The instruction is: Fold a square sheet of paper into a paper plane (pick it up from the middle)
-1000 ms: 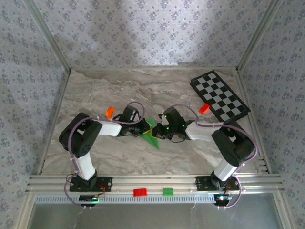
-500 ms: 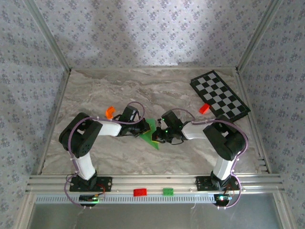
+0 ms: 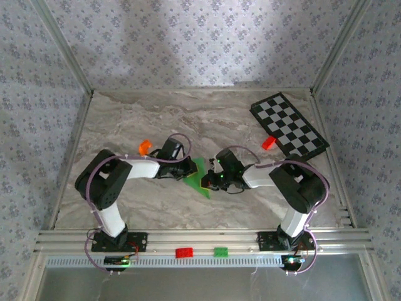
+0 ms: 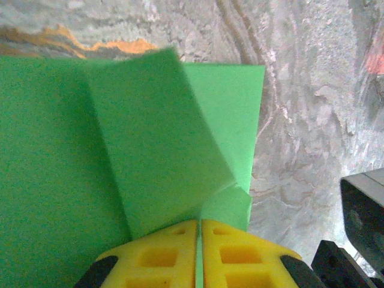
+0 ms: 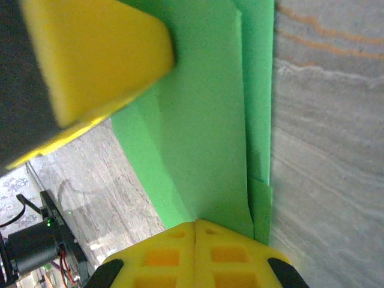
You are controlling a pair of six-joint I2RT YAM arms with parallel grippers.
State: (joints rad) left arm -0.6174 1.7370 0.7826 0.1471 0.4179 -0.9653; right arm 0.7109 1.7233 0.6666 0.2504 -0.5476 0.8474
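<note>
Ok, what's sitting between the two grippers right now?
The part-folded green paper fills the gap between the left gripper and the right gripper in the top view, and only the right one is pinching it.

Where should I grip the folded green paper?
Pinch a layered edge by the fold, coming in level from the side: the paper is thin, and doubled flaps are probably stiffest. The right gripper holds it so.

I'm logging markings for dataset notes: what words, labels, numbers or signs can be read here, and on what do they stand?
None can be read. The green paper is plain, the checkered board carries only squares, the wallpaper only a floral motif; the red brick and green brick on the front rail are too small to tell.
</note>
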